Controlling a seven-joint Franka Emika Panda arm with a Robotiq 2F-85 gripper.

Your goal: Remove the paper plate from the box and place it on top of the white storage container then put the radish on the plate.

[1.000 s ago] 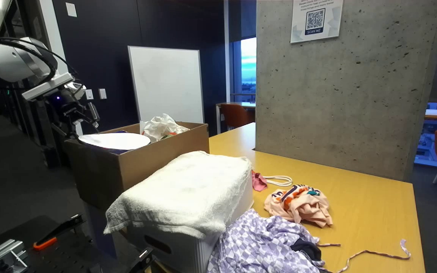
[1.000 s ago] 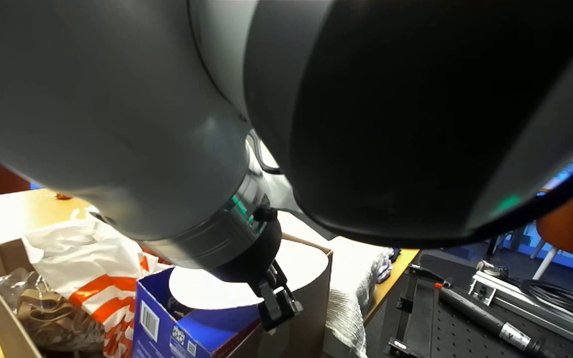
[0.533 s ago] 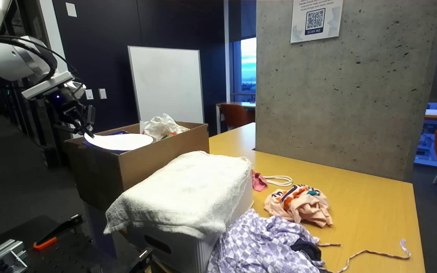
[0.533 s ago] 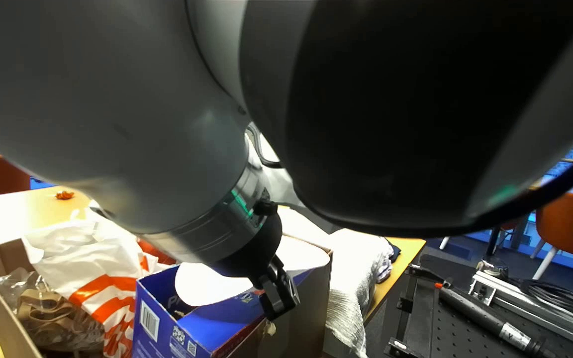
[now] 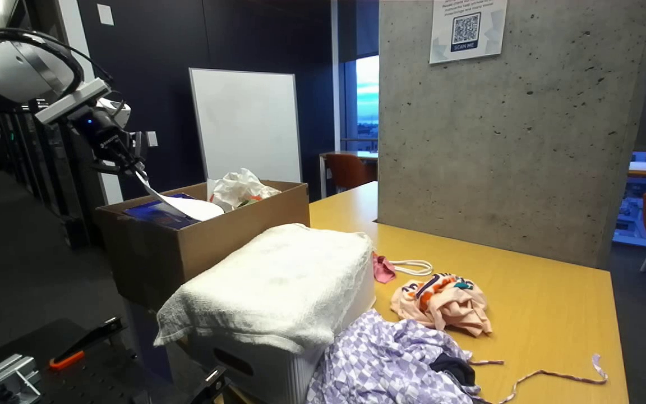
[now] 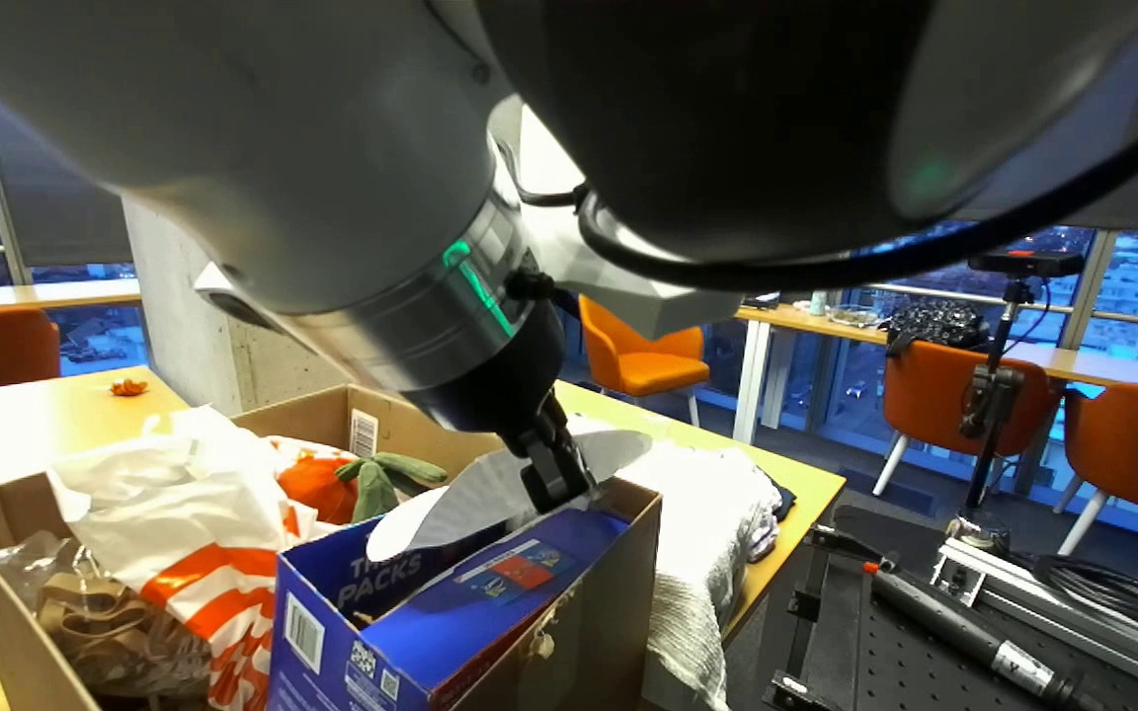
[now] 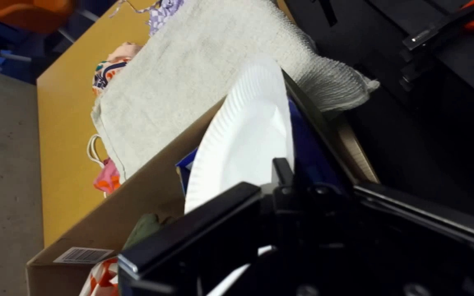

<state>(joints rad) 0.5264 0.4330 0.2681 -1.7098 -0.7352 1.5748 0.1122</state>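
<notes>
The white paper plate [image 5: 197, 207] is tilted over the open top of the brown cardboard box [image 5: 244, 238], its near edge raised. On that edge my gripper [image 5: 139, 168] is shut, with the plate's rim [image 7: 241, 139] pinched between the fingertips in the wrist view. Whether the plate's low end touches anything inside, I cannot tell. Beside the box stands the white storage container [image 5: 270, 376], its top hidden under a white towel [image 5: 284, 275]. Inside the box, the orange-red radish [image 6: 317, 484] with green leaves [image 6: 386, 484] lies partly under a bag.
A blue carton [image 6: 490, 602] sits under the plate inside the box. A white-and-orange bag [image 6: 174, 494] fills another part. Purple checked cloth [image 5: 390, 359] and peach clothing [image 5: 443, 306] lie on the table. A concrete pillar [image 5: 491, 140] stands behind; a black cart [image 6: 905, 632] stands beside the container.
The gripper came down to the plate's edge, went from open to shut on it, and rose. That edge lifted with it, so the plate went from lying nearly flat to tilted.
</notes>
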